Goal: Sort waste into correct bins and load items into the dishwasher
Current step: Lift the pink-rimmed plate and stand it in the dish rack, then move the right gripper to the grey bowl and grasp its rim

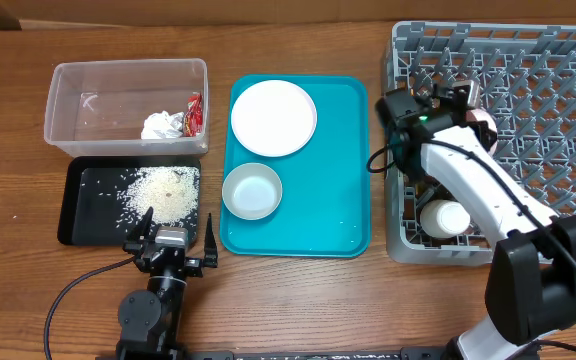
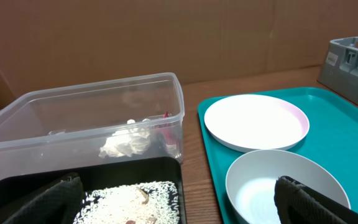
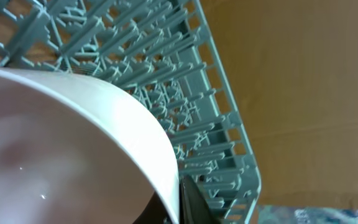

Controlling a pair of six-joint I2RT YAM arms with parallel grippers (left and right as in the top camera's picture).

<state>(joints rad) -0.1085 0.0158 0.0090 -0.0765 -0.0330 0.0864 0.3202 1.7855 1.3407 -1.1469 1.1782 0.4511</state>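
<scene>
My right gripper [image 1: 465,103] is shut on the rim of a white bowl [image 1: 484,122] and holds it over the left part of the grey dish rack [image 1: 568,60]. In the right wrist view the bowl [image 3: 73,143] fills the left, with a finger [image 3: 180,208] on its rim. A white cup [image 1: 446,218] lies in the rack's front left. My left gripper [image 1: 168,240] is open and empty at the front of the black tray [image 1: 78,215], which holds the rice [image 1: 163,192]. The clear tub [image 1: 118,75] holds the tissue [image 1: 163,126] and the red wrapper [image 1: 194,112]. The chopsticks are out of view.
A teal tray [image 1: 343,160] in the middle carries the white plate [image 1: 273,117] and a second white bowl [image 1: 252,191]. In the left wrist view the bowl [image 2: 260,180] is close on the right, the plate [image 2: 253,121] behind it.
</scene>
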